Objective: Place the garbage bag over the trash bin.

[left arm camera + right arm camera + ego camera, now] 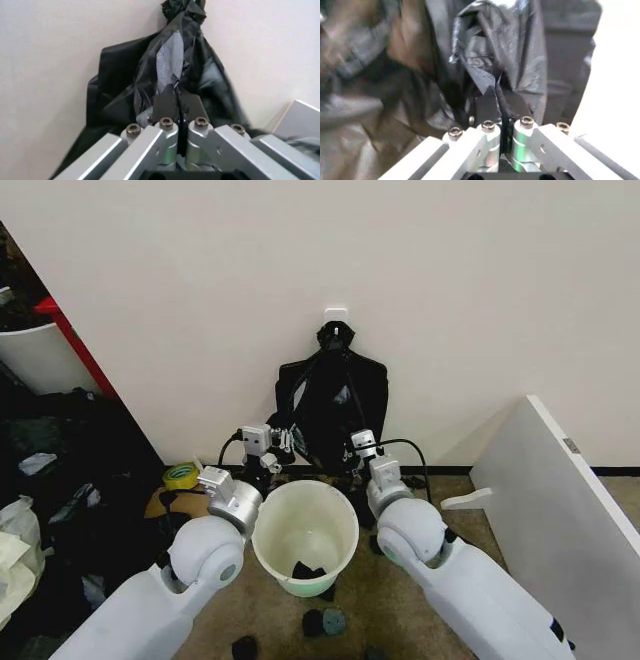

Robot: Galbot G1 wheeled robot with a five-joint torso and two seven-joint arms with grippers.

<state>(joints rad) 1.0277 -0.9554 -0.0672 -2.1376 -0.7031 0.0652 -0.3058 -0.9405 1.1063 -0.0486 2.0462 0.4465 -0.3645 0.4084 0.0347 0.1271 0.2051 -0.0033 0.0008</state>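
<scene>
Nearest, the trash bin [305,535] stands unlined between both arms, its mouth ready. Just beyond, the left gripper [177,107] and right gripper [500,105] are each clamped on black film of the garbage bag [325,435], which hangs against the wall [450,290], seemingly so it can be drawn over the rim.

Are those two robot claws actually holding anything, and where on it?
Both are. The left end effector and right end effector are each shut on a fold of black garbage bag plastic, hanging on the wall behind the trash bin.
</scene>
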